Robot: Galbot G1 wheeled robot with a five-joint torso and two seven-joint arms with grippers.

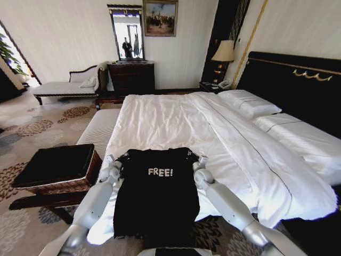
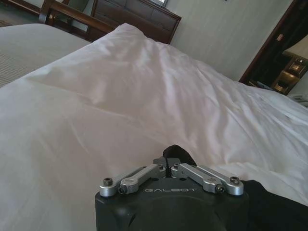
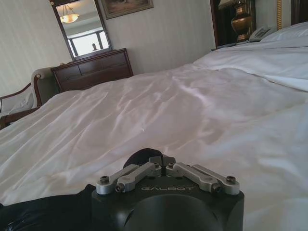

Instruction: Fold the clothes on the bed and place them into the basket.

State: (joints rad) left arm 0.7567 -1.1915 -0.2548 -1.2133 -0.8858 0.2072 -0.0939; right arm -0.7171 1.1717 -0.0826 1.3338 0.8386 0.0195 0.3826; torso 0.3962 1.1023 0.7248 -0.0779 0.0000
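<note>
A dark wooden dresser (image 1: 131, 76) is set against the far wall under a tall framed mirror (image 1: 127, 32); a pale chaise longue (image 1: 66, 85) is placed beside it, on patterned carpet (image 1: 32, 128).

Duvet (image 1: 176, 114) ahead bare; basket (image 1: 56, 168) left, unobstructed

Black T-shirt (image 1: 157, 197), white "FREE!" lettering; white duvet (image 1: 176, 122); brown wicker basket (image 1: 58, 184), black lining.
</note>
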